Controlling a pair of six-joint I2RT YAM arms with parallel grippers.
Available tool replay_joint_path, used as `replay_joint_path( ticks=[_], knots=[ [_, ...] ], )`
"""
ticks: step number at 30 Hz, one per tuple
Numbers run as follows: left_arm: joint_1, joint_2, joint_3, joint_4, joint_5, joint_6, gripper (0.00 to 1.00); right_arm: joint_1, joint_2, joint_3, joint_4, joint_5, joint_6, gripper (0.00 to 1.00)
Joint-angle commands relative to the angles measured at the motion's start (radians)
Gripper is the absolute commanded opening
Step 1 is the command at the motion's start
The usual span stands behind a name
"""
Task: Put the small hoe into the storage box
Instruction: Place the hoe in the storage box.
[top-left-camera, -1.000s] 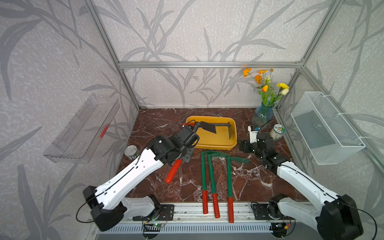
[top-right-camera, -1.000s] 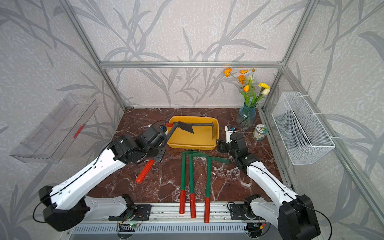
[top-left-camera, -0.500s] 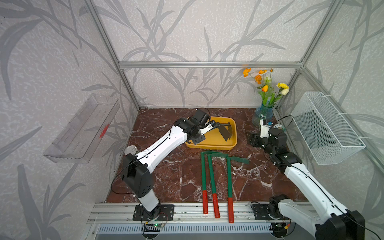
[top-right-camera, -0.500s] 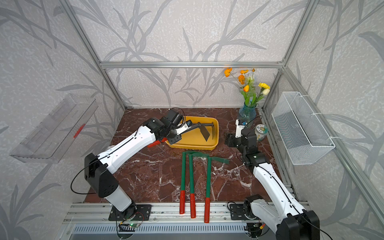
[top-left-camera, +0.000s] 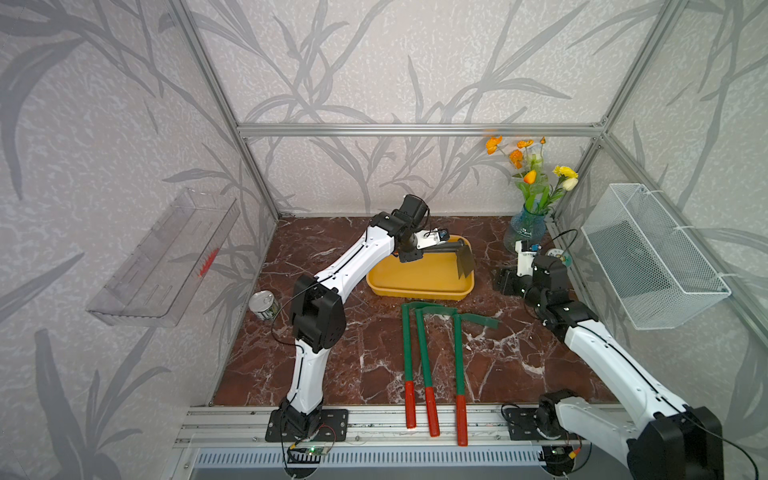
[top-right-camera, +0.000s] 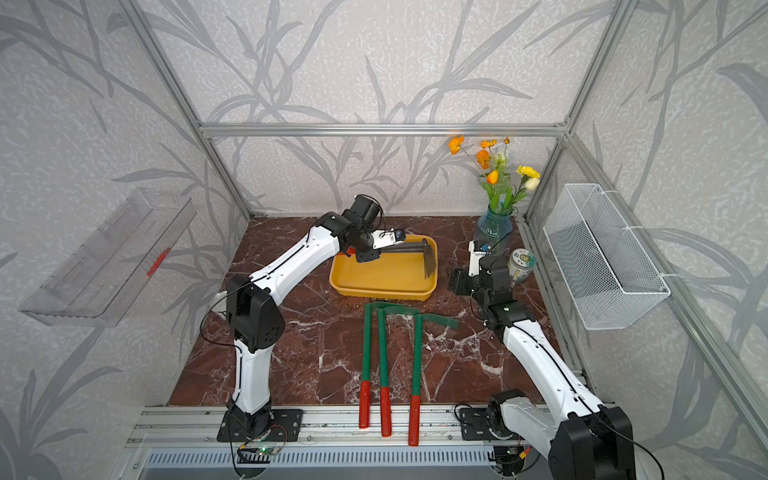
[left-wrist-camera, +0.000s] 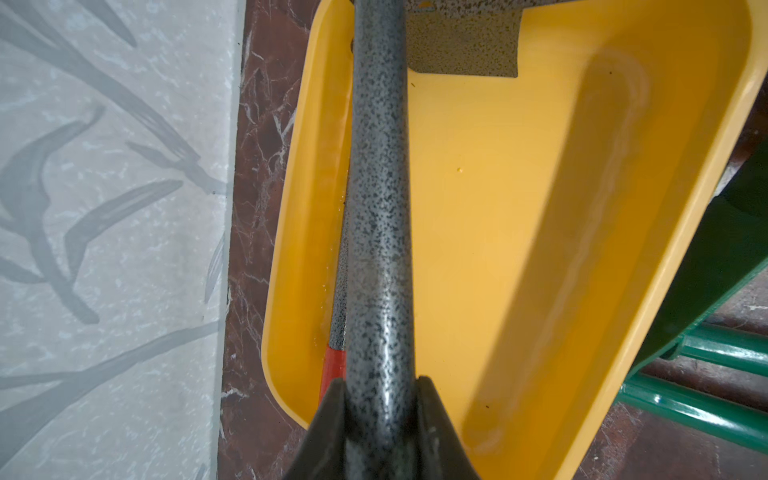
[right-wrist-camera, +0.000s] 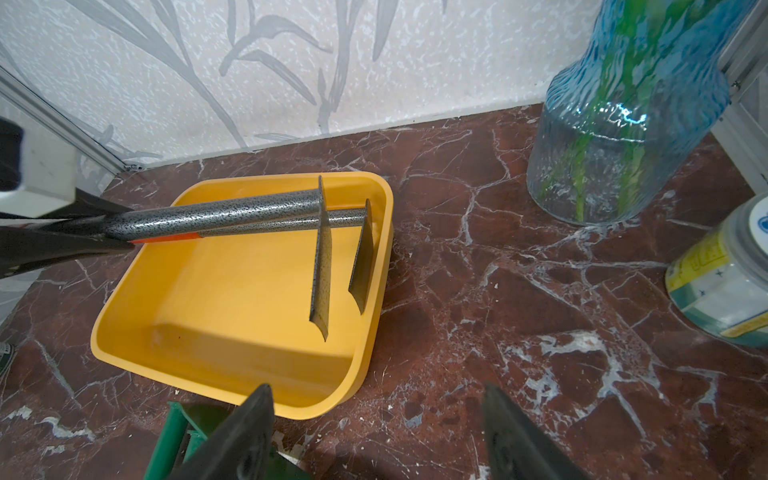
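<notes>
My left gripper (left-wrist-camera: 380, 380) is shut on the speckled grey shaft of the small hoe (left-wrist-camera: 380, 208). It holds the hoe level over the yellow storage box (top-left-camera: 415, 291), with the blade (top-left-camera: 465, 264) hanging down inside the box's right end. Both top views show this hoe (top-right-camera: 403, 249) and the left gripper (top-right-camera: 374, 253). Another hoe with a red handle (right-wrist-camera: 282, 222) lies in the storage box (right-wrist-camera: 232, 324) just behind it. My right gripper (right-wrist-camera: 376, 390) stands open and empty above the marble, right of the box.
Three long green tools with red handles (top-left-camera: 424, 353) lie in front of the box. A tin can (top-left-camera: 262, 305) stands at the left. A blue vase (top-left-camera: 524, 228) and a jar (top-left-camera: 559, 257) are beside the right arm. A wire basket (top-left-camera: 648, 257) and a clear tray (top-left-camera: 166, 262) hang on the walls.
The left arm stretched back and right, carrying the hoe from the box's front-left edge to over the box. The right gripper drew back toward the vase.
</notes>
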Motion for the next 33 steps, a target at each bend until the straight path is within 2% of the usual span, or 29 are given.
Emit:
replay_joint_path(
  ticks=[1, 10, 16, 21, 33],
  knots=[
    [0.010, -0.016, 0.050, 0.046, 0.076, 0.063, 0.00, -0.006, 0.014, 0.033, -0.007, 0.015, -0.014, 0.77],
    [0.052, 0.062, 0.038, 0.099, 0.191, 0.078, 0.00, -0.006, 0.062, 0.034, -0.004, 0.043, -0.025, 0.77],
    [0.091, -0.033, -0.069, 0.229, 0.290, 0.044, 0.00, -0.006, 0.137, 0.041, 0.008, 0.039, -0.021, 0.77],
    [0.116, -0.016, -0.049, 0.236, 0.348, 0.034, 0.00, -0.006, 0.189, 0.058, 0.020, 0.028, -0.018, 0.77],
    [0.152, 0.001, -0.077, 0.236, 0.355, 0.055, 0.00, -0.006, 0.187, 0.070, 0.012, 0.056, -0.028, 0.77]
  ],
)
